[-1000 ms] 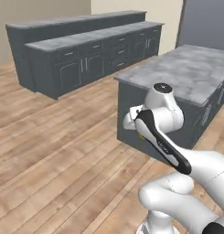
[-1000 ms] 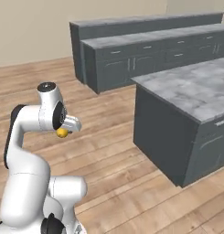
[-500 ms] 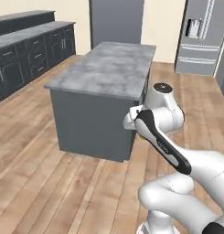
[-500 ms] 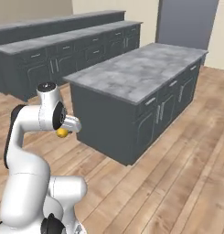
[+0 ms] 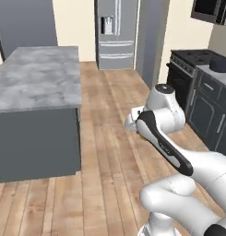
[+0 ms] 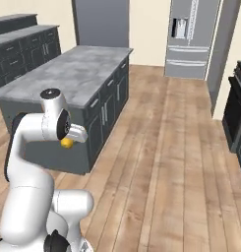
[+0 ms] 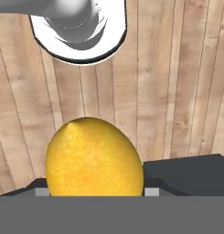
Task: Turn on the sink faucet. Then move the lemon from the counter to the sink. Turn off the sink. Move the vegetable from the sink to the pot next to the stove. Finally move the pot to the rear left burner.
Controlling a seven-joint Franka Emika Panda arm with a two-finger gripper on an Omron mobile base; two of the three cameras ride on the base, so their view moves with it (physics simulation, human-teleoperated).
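**Lemon riding in the jaws over the wooden floor**

Taking the kitchen island [image 5: 38, 78] as the landmark: it is standing at the left in both base views, its grey marble worktop above dark cabinets. Just right of the island's near corner, the gripper [image 6: 69, 141] is hanging above the wooden floor [image 6: 171, 162], folded in close to the arm. The jaws are closing partway around the lemon [image 7: 94, 157], gripping it by its sides; in the hand view the yellow-orange fruit is sitting between the dark fingertips [image 7: 186, 176], with floor planks showing beyond it. In the right base view the lemon [image 6: 67, 142] is peeking out as a small yellow spot under the hand.

Further right of the island, across the open floor, a steel refrigerator [image 5: 115, 33] is standing against the back wall. Right of that again, the stove [image 5: 190, 69] is sitting along the right-hand side, and the pot [image 5: 221, 64] is resting on the worktop [image 5: 211, 71] just beside it, well apart from the gripper.
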